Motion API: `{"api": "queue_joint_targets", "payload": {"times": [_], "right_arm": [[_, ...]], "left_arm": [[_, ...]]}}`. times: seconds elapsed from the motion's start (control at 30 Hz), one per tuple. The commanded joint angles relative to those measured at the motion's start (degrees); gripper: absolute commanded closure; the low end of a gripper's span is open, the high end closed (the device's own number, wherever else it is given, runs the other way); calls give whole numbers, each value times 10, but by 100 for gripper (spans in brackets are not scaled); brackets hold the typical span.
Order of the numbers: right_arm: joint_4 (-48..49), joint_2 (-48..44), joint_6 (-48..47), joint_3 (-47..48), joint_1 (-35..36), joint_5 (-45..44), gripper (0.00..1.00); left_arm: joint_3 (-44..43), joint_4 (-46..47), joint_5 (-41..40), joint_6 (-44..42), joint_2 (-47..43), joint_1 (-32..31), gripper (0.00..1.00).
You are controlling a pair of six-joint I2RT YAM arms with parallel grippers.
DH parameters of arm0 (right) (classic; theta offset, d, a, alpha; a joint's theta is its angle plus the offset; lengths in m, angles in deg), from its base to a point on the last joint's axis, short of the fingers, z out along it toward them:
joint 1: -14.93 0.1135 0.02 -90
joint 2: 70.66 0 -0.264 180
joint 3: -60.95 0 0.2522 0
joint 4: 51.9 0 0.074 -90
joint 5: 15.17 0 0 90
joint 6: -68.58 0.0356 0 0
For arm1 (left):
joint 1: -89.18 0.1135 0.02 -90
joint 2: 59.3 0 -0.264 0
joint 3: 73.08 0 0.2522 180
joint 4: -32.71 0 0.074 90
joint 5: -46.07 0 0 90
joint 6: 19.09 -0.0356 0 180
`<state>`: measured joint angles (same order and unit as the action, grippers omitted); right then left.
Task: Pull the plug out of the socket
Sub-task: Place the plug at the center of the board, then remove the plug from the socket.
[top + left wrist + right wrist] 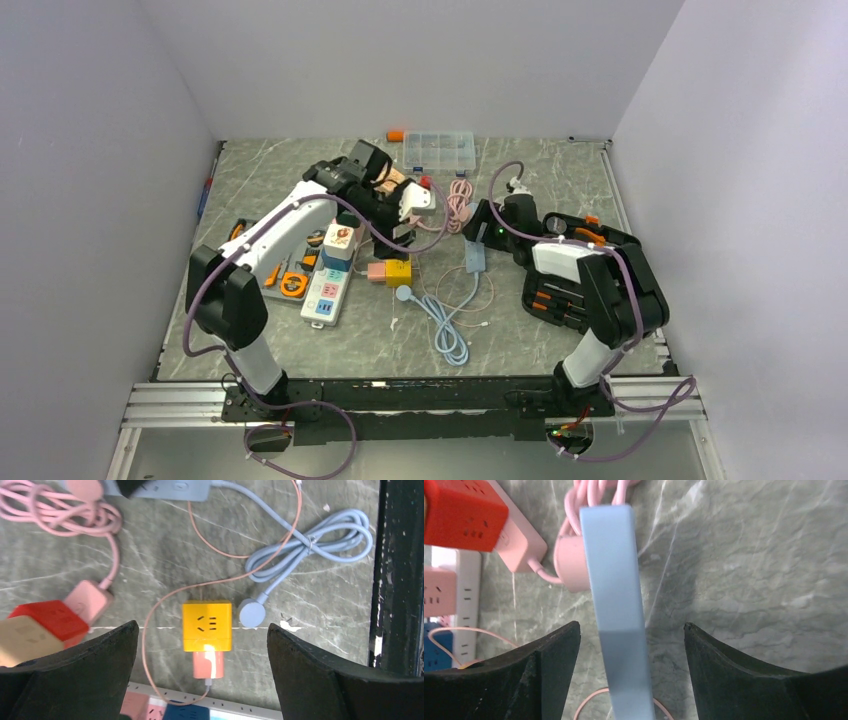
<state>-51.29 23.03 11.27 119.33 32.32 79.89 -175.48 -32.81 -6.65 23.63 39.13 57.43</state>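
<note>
**Overhead and wrist views of the work cell.** Plain pale walls enclose a grey, marble-veined surface [560, 170]. At the right lies an open black tool case [533, 285] holding orange-handled tools, partly covered by the right arm. At the left, a grey tool tray [268, 292] carries more orange-and-black tools. Just beside that tray lies the socket, a long white plastic power strip [328, 288] with pastel blue, green and pink faces. Block-shaped adapters stand on its far end. By the far wall sits a clear plastic compartment box [437, 152]; its contents are too small to tell. A smooth pale-blue rectangular power bar [616, 605] runs between the right fingers [744, 675], which are spread and clear of it on both sides. A bundled pale-blue cable [320, 535] ends in a round disc-shaped plug. A glossy yellow plastic cube adapter [206, 625] has a salmon-pink plug [205, 665] pushed into one side. The left fingers [85, 675] hang above the cube, released and spread wide, grasping nothing.
</note>
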Motion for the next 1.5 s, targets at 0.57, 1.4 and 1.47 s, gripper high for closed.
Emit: {"api": "queue_joint_targets", "payload": {"times": [0.57, 1.4, 1.47], "right_arm": [[35, -5, -11, 46, 38, 49, 100], [4, -88, -20, 85, 58, 147, 100], [4, -90, -22, 82, 60, 154, 100]], "left_arm": [[-86, 223, 25, 62, 83, 14, 1], [-59, 348, -26, -36, 185, -18, 1], [-67, 350, -31, -30, 192, -18, 1]]}}
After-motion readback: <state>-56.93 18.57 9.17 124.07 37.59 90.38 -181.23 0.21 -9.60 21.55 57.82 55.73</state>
